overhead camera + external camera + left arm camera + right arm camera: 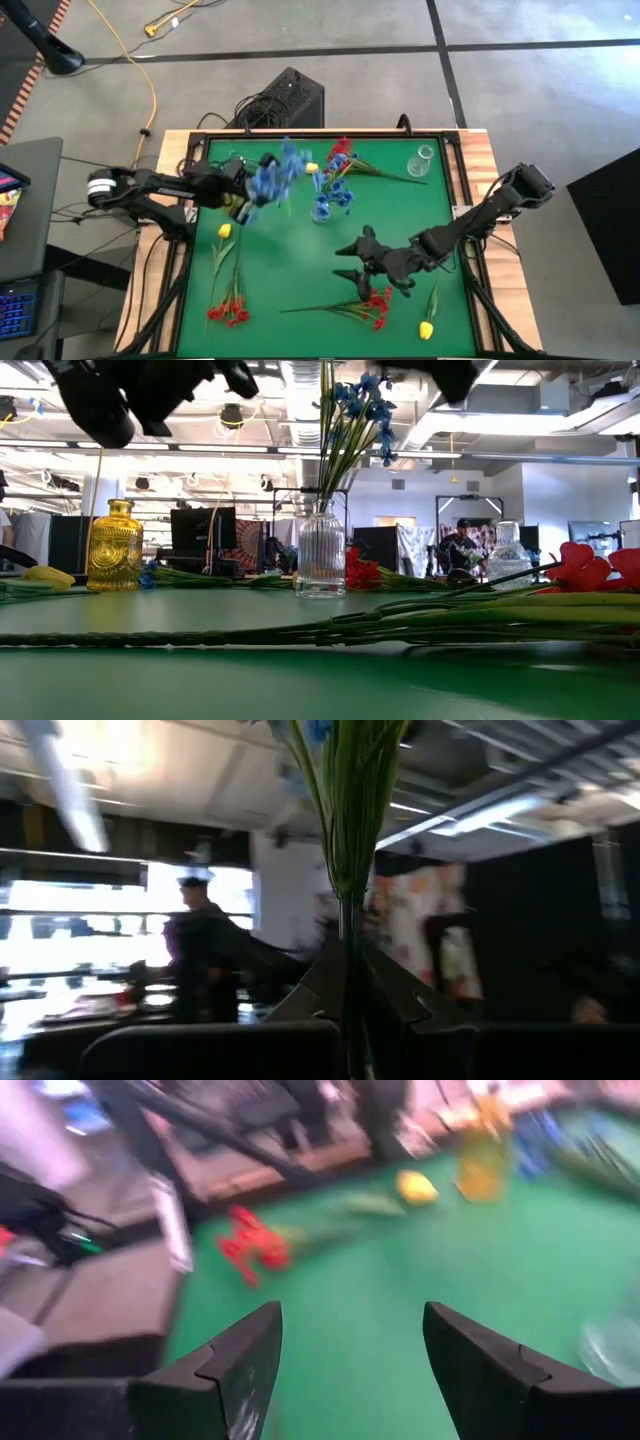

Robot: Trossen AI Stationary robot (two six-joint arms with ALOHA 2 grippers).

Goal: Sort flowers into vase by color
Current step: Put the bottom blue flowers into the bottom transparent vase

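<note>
Left gripper [345,990] clamped on a blue sprig [272,175] raised at about ten o'clock of the green mat [400,215]; right gripper [350,1350] spread wide and empty near five o'clock.

The blue blooms blur in the high view, and the left wrist view cuts them off, showing only stems between the closed fingers. The clear ribbed vase [321,555] at centre already holds blue flowers. An amber vase [114,546] stands at the low view's nine o'clock; a second clear vase [420,160] sits toward one o'clock. Red sprigs [372,303] and a yellow bud [426,329] lie flat beside the right gripper; more red blooms [228,313] and another yellow bud [224,231] lie toward seven o'clock. A person [461,545] shows beyond the table.
</note>
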